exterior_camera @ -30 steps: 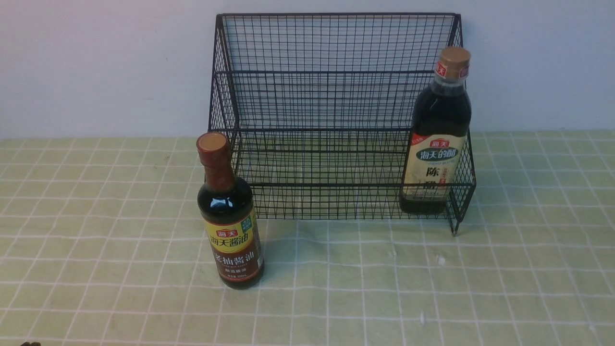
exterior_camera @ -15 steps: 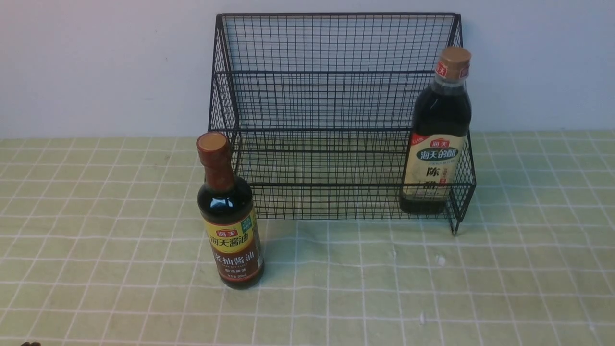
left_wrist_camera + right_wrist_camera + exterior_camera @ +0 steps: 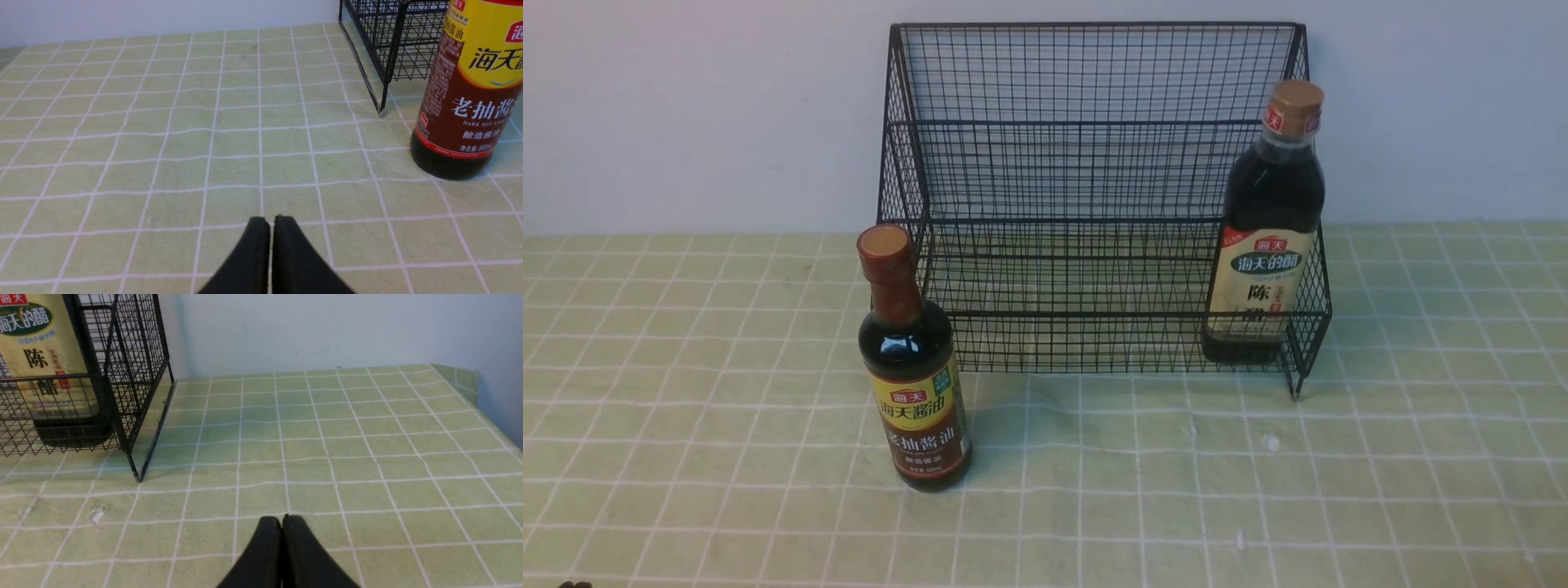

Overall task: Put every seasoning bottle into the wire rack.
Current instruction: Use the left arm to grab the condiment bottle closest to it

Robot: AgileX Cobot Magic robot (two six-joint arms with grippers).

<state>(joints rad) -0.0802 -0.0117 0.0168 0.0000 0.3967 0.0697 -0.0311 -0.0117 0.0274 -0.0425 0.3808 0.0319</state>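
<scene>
Slim bottle (image 3: 913,367) upright on the counter (image 3: 686,425), just outside the wire rack (image 3: 1094,122), ahead and right of the left jaws. Broad bottle (image 3: 1266,237) upright in the rack's lower tier, ahead and left of the right jaws. Both jaws closed, empty.

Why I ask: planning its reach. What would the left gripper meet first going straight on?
Likely nothing before the back wall: the left gripper faces open tablecloth; the slim bottle and wire rack stand off to its side.
</scene>
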